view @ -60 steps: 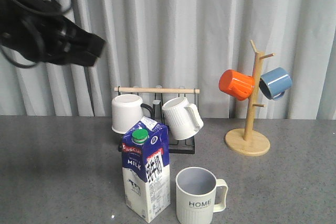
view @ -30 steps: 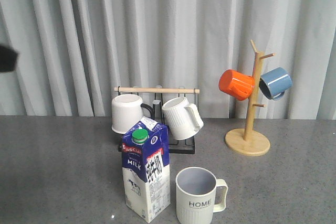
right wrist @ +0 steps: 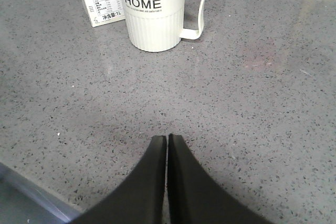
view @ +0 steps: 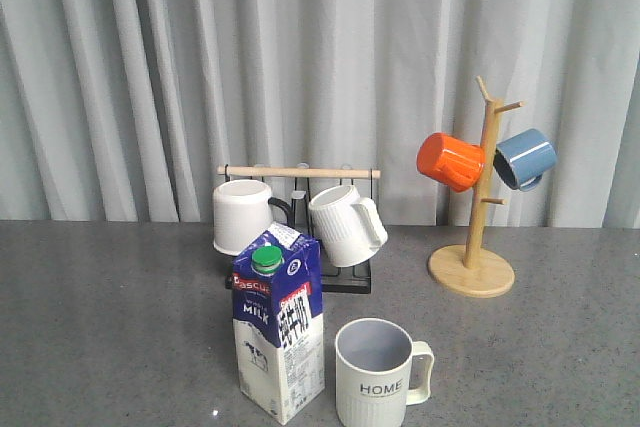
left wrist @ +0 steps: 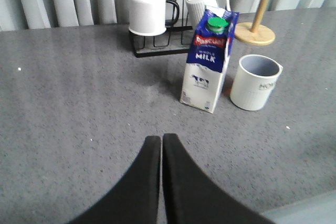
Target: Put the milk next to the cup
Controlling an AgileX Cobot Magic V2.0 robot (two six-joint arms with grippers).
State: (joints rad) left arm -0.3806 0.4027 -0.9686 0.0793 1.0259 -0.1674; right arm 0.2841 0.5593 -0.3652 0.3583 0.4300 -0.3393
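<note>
We found the milk (view: 279, 333) upright on the counter (view: 110, 327), just beside the cup (view: 374, 372). Both the left end effector (left wrist: 161, 145) and right end effector (right wrist: 167, 145) were closed, empty, well apart from it. We judged placement finished; only retreat remained.

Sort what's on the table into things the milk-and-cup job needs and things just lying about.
Job:
milk carton
HOME cup

Lying about:
two white mugs on the black rack
orange mug and blue mug on the wooden mug tree
</note>
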